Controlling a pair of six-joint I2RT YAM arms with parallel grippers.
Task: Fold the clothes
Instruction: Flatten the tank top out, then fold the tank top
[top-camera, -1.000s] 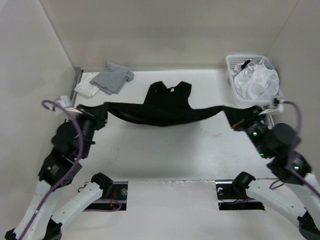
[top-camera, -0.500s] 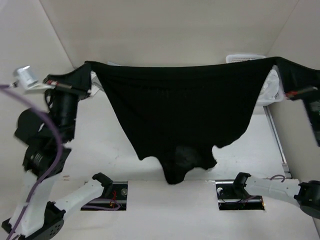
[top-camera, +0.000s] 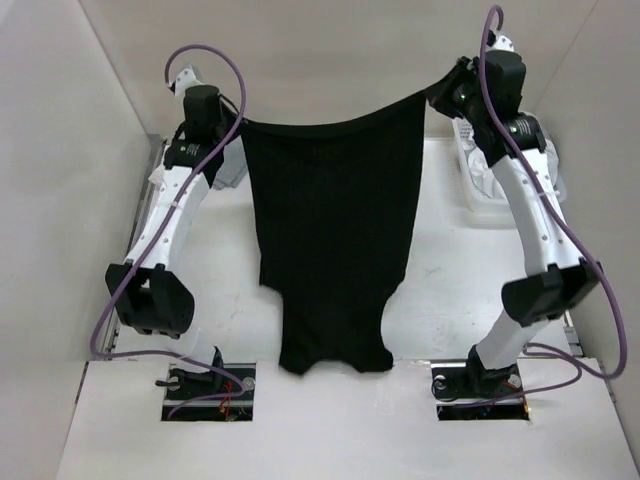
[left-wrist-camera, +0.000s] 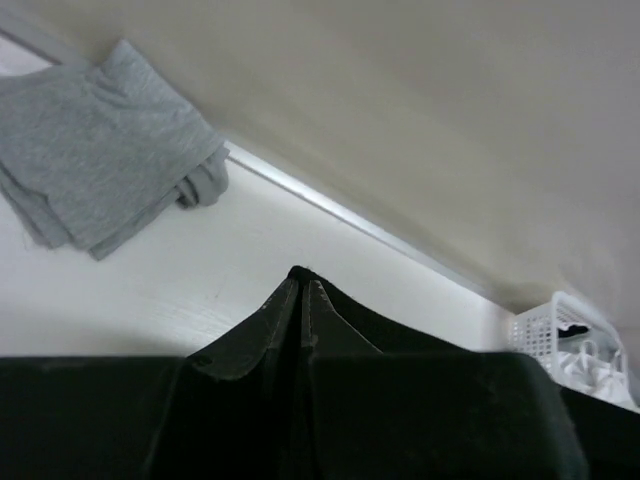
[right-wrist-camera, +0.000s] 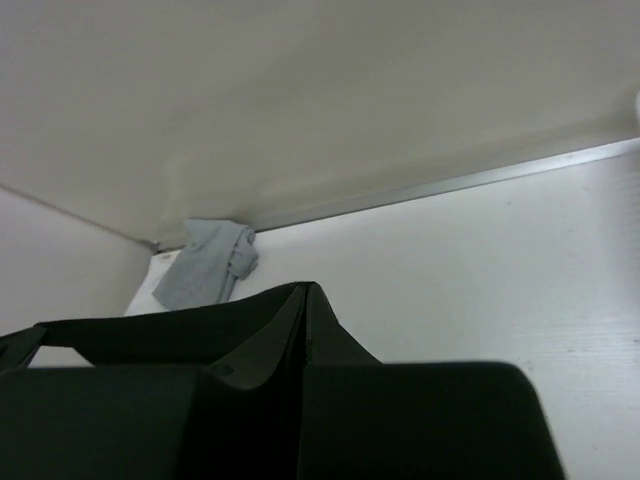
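Bench (top-camera: 215, 270): white and flat, it lies under the hanging cloth. I judge the fold will be made here.
Black tank top (top-camera: 335, 220): it hangs in the air above the middle of the bench, held high at two corners of one edge. I think it is lifted so that its own weight pulls the creases out before it is laid down. The top edge sags a little between the holds. The fabric is thin, matt and plain. Whether the lower end touches the bench, I cannot tell.
Basket (left-wrist-camera: 560, 325): white plastic, far right, out of the way.
Grey garment (left-wrist-camera: 100, 190): folded, far left corner, well apart.
Left end effector (top-camera: 232, 128): clamped on one top corner.
Right end effector (top-camera: 438, 95): clamped on the other top corner.
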